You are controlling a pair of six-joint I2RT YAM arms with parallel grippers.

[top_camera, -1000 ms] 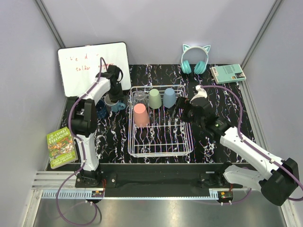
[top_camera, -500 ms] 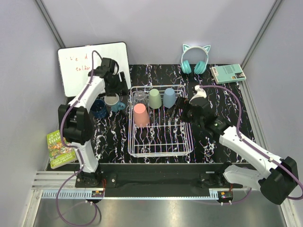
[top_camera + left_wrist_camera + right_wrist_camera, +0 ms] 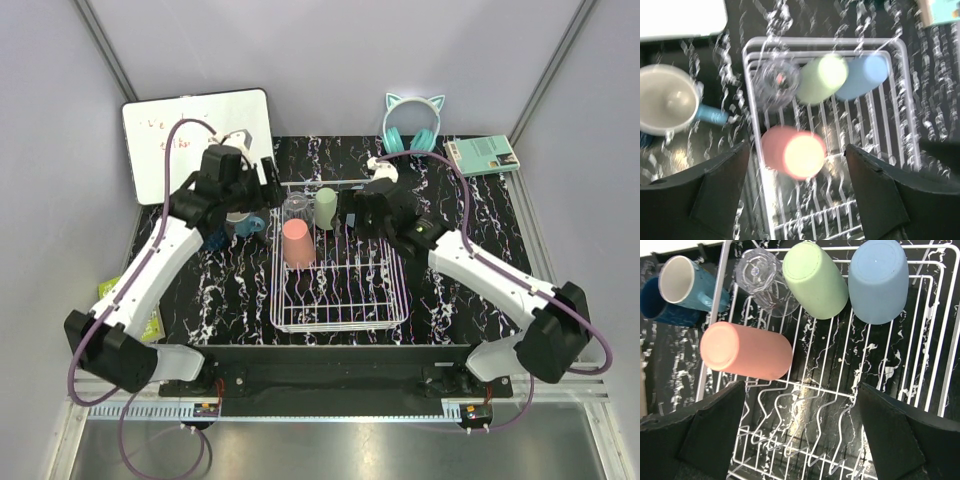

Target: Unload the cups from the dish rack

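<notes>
The left hand point(image 3: 797, 200) has let go of the teal mug point(image 3: 667, 105) — it now stands on the tabletop point(image 3: 235, 300) beside the navy mug point(image 3: 655, 305), left of the rack point(image 3: 340, 326); four cups remain inside. Spread wide, that hand hangs above the rack's left edge. The right hand point(image 3: 800, 440), also spread, has swung over the rack — blue cup point(image 3: 877, 280) just ahead.

the left arm point(image 3: 150, 270) stretches from the near left corner of the worktop point(image 3: 470, 200) toward the far left. the left end effector point(image 3: 252, 188) points down, fingers point(image 3: 720, 185) spread wide. the right arm point(image 3: 490, 275) reaches diagonally from the near right corner toward the far middle. the right end effector point(image 3: 350, 212) tilts down, fingers point(image 3: 710, 435) wide apart too.
</notes>
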